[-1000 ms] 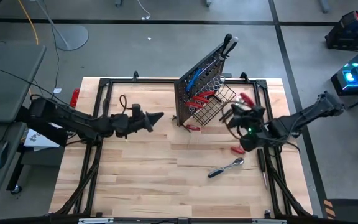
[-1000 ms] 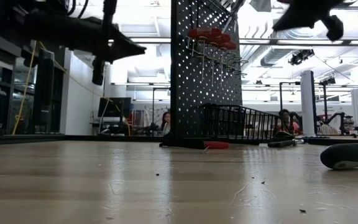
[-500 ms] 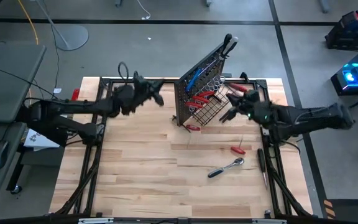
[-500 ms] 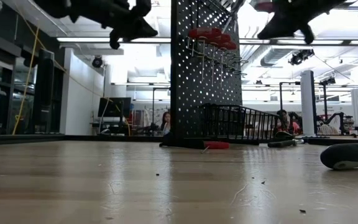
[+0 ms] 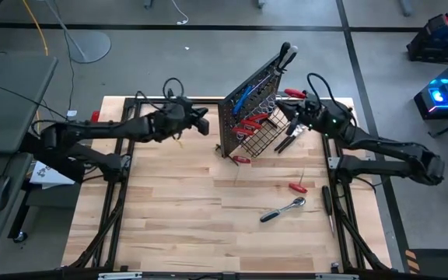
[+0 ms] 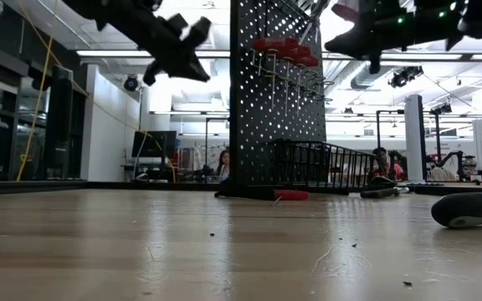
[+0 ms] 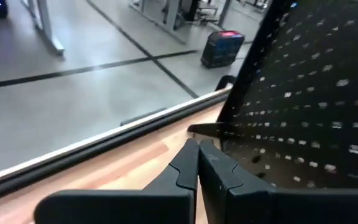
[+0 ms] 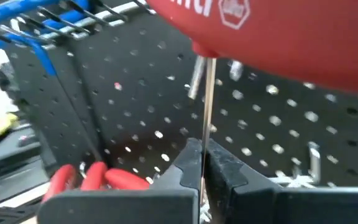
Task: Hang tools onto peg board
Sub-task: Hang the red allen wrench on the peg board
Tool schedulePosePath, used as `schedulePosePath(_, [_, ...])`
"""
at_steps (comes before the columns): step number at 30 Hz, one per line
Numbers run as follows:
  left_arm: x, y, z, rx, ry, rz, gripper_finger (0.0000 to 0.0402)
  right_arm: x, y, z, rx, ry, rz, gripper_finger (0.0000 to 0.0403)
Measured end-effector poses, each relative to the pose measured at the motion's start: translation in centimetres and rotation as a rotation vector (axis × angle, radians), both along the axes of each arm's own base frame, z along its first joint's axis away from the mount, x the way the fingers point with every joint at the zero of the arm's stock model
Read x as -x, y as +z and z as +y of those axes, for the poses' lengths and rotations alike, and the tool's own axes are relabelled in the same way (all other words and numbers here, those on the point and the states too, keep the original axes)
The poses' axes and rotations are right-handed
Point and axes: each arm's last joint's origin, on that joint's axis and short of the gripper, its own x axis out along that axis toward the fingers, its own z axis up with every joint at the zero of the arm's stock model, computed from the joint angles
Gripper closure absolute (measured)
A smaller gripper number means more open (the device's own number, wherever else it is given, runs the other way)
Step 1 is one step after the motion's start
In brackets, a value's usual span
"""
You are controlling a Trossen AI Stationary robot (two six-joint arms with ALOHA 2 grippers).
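Note:
The black peg board (image 5: pixel 249 93) stands upright at the table's far middle. A blue T-handle key (image 5: pixel 243 98) and several red-handled screwdrivers (image 5: pixel 252 124) hang on it, above a black wire basket (image 5: pixel 269 134). My right gripper (image 5: pixel 297 118) hovers at the board's right, before its face (image 8: pixel 135 99), shut on a red-handled screwdriver (image 5: pixel 292 93). My left gripper (image 5: pixel 201 122) is shut and empty in the air at the board's left, behind its back face (image 7: pixel 309 106). A red screwdriver (image 5: pixel 296 187), a chrome ratchet (image 5: pixel 283 208) and a black-handled screwdriver (image 5: pixel 330 204) lie flat on the table. My right gripper pinches the screwdriver's thin metal shaft (image 8: pixel 204 134) between its two fingers (image 8: pixel 180 169), a little below the red handle (image 8: pixel 272 37). The fingers come about level from the table's right and lie across the shaft. The screwdriver is lifted clear, its handle (image 6: pixel 346 10) above the fingers.
A small red tool (image 5: pixel 242 159) lies at the board's foot. Another red thing (image 5: pixel 93 119) sits by the table's left edge. Black frame rails (image 5: pixel 123 163) run along both sides. Bare wood (image 5: pixel 185 202) spreads across the near half. People sit in the room (image 6: pixel 223 163) beyond.
My left gripper has risen and gone from the table's middle left toward the far edge, ending behind the peg board's left side, and has rolled. My right gripper has carried the red screwdriver toward the far edge to the board's face, turning level. Both stayed shut.

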Motion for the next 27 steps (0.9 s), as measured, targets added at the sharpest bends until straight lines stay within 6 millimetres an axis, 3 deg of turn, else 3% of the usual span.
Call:
schedulePosePath(6, [-2.5, -2.8, 0.8, 0.029, 0.019, 0.007, 0.0401, -1.5, -0.2, -1.5, -0.015, 0.071, 0.028, 0.0403])
schedulePosePath(9, [-3.0, -3.1, 1.9, 0.025, 0.051, -0.049, 0.0401, -2.4, 0.0, -2.0, -0.011, 0.074, 0.046, 0.0403])
schedulePosePath(13, [-2.1, -3.0, 4.4, -0.013, 0.100, -0.033, 0.0401, -3.3, -0.2, -2.5, -0.022, 0.066, 0.121, 0.0403])
schedulePosePath(20, [0.7, -1.1, 8.8, -0.103, 0.101, -0.081, 0.0401, -3.8, -0.6, -3.0, -0.026, 0.030, 0.218, 0.0403])
schedulePosePath(27, [2.1, -1.0, 10.8, -0.100, 0.105, -0.094, 0.0401, -3.7, -1.1, -2.9, -0.045, 0.012, 0.273, 0.0403])
